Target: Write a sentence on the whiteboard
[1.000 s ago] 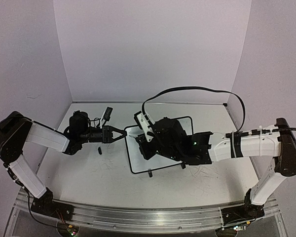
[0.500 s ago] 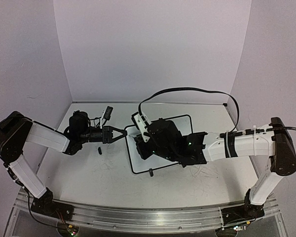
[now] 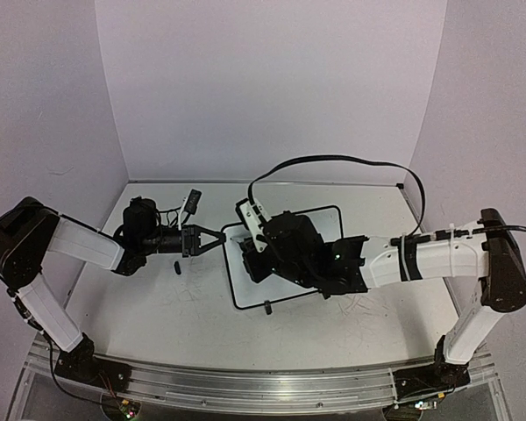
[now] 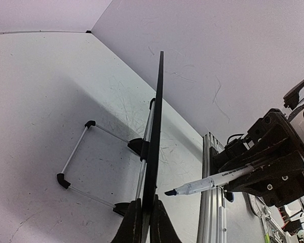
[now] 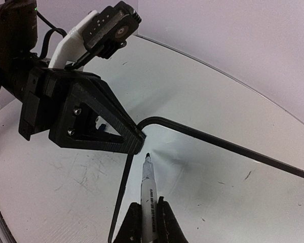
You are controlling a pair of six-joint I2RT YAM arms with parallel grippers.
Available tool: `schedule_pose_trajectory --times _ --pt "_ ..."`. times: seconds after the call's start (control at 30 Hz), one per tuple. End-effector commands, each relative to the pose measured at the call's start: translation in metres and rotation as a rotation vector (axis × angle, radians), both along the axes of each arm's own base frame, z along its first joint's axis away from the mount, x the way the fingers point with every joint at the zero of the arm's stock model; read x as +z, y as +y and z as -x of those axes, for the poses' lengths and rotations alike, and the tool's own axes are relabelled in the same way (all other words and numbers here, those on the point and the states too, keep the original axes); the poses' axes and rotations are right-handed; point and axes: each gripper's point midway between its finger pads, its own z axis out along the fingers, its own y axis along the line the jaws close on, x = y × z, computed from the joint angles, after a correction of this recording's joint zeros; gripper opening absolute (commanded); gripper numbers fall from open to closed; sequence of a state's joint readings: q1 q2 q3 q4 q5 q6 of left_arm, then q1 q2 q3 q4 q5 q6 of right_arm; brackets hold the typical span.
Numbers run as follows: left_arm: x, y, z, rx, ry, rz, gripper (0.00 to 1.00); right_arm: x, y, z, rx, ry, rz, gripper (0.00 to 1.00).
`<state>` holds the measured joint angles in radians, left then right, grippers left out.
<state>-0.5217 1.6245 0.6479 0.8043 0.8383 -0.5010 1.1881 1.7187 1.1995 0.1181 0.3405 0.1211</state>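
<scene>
Left arm (image 3: 79, 246): left jaws clenched on the whiteboard (image 3: 245, 285), gripping its left frame edge close to the far-left corner. Whiteboard sits mid-desk (image 3: 158, 324) between the two arms, black feet along its near edge. In the top view the right arm (image 3: 438, 259) covers most of it. Right jaws clenched on a marker (image 5: 148, 185), uncapped, tip aimed at the board surface just inside that same corner, right beside the left jaws' tips. Can't tell if the tip touches.

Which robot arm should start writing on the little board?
Right. The right gripper holds the marker, tip near a corner of the whiteboard. The left gripper only pinches the board's edge.
</scene>
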Motion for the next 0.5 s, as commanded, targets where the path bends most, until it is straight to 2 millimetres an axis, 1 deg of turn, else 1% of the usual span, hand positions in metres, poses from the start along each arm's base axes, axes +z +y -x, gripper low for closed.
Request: schedule_pose_trajectory --times 0.0,0.23,0.47 --pt "0.0043 -0.0028 0.0013 -0.032 -0.011 0.016 0.00 0.0213 -0.0016 -0.0030 -0.019 -0.032 -0.061 0.00" --pt "0.0050 -0.0035 0.0025 -0.037 -0.008 0.018 0.00 0.0180 -0.0022 -0.0066 -0.043 -0.035 -0.054 0.00" --pt "0.0071 -0.0042 0.0038 -0.042 -0.007 0.022 0.00 0.0202 0.0046 -0.0062 -0.021 -0.037 -0.059 0.00"
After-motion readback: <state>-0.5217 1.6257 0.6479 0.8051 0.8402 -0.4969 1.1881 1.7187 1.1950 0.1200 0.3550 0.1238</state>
